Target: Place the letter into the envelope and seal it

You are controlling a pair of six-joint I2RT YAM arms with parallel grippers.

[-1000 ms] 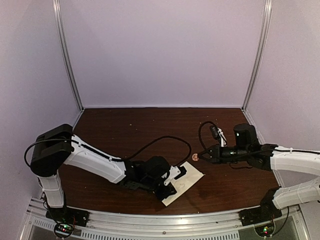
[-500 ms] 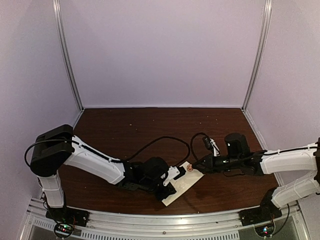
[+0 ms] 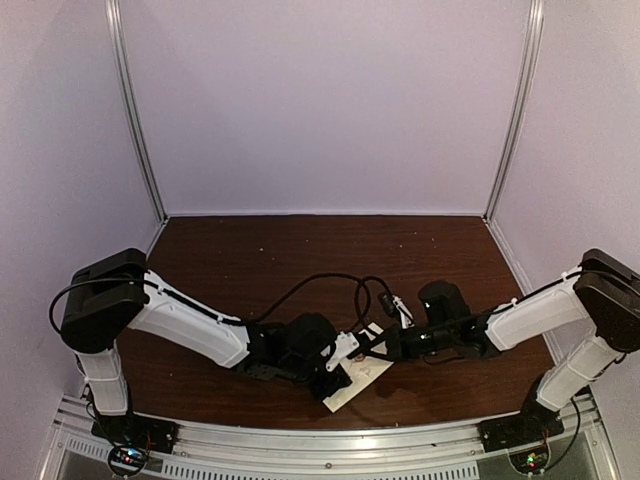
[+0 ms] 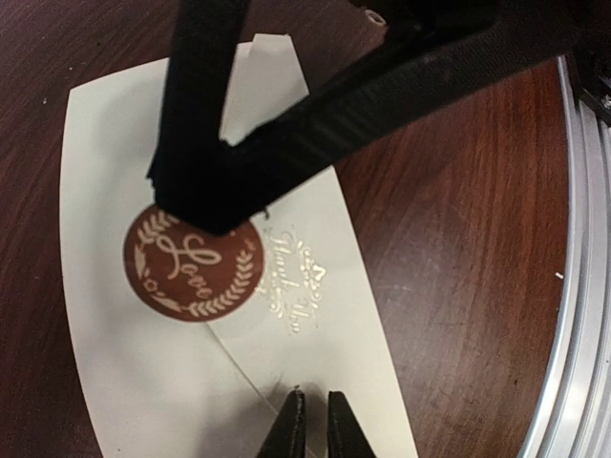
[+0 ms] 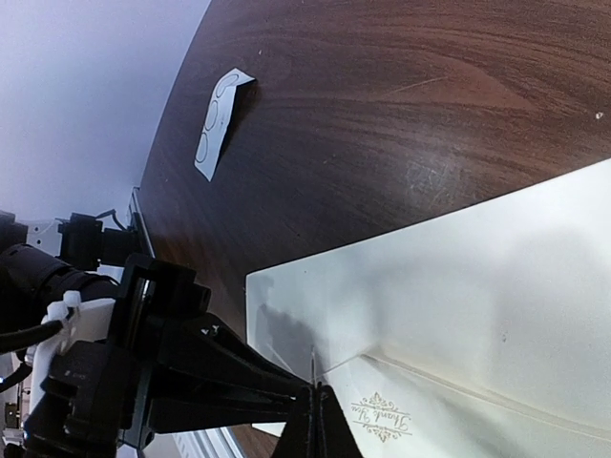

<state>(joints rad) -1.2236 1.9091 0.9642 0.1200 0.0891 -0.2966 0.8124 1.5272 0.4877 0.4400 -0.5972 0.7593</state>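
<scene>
- The envelope (image 3: 368,378) is lying flat on the table (image 3: 300,250) at the near middle, flap side up. Its long axis is running from 7 to 1 o'clock in the top view.
- The right gripper (image 4: 196,205) is reaching in from the 3 o'clock side. Its fingers are drawn to a narrow pinch on the upper rim of the round brown sticker (image 4: 194,264), which is sitting over the flap's point.
- The left gripper (image 4: 315,399) is standing on the 9 o'clock side, with only a slit showing between its fingers. Its tips are resting on the flap just inside its edge and are gripping nothing visible.
- In the left wrist view the sticker is lying at 11 o'clock from the left gripper, near but apart. The right arm is the nearer, touching it.
- Judgement: no letter is showing, so it is likely inside, and sealing is in hand. The next move is calling for the sticker to be pressed flat across the flap edge, then released.
</scene>
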